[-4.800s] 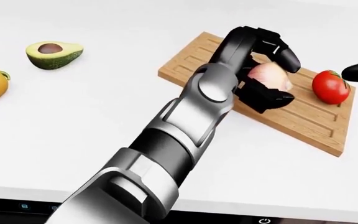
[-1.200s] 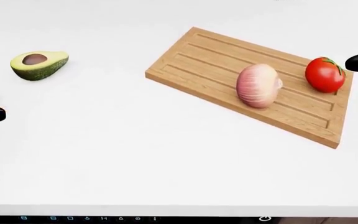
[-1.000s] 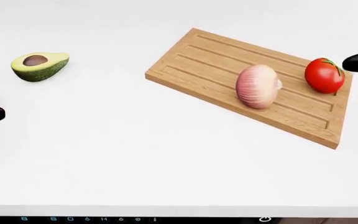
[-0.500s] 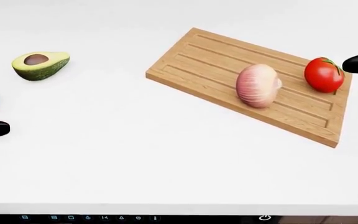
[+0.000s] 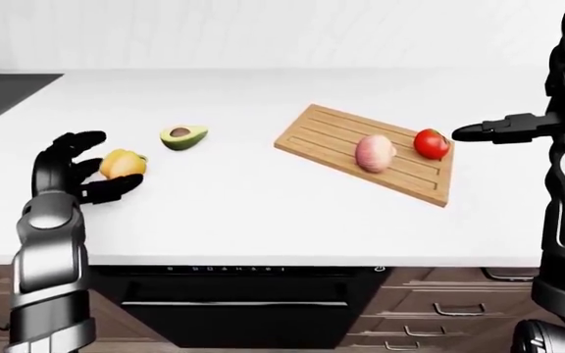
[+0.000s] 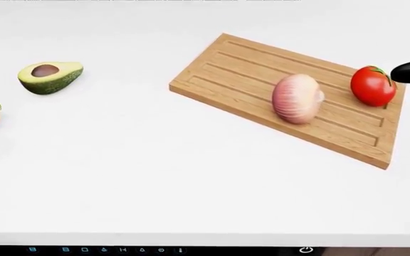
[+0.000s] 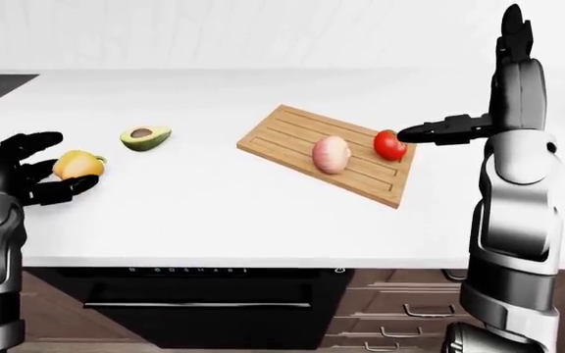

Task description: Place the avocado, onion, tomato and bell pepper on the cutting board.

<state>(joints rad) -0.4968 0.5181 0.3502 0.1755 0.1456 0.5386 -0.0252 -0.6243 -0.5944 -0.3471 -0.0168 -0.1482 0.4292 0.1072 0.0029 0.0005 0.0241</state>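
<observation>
white counter point(image 6: 191, 176), left hand point(image 5: 72, 169) fingers point(image 5: 86, 138) spread (around bell pepper point(image 5: 122, 163))

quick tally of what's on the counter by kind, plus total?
avocado: 1
onion: 1
tomato: 1
bell pepper: 1
cutting board: 1
Total: 5
</observation>
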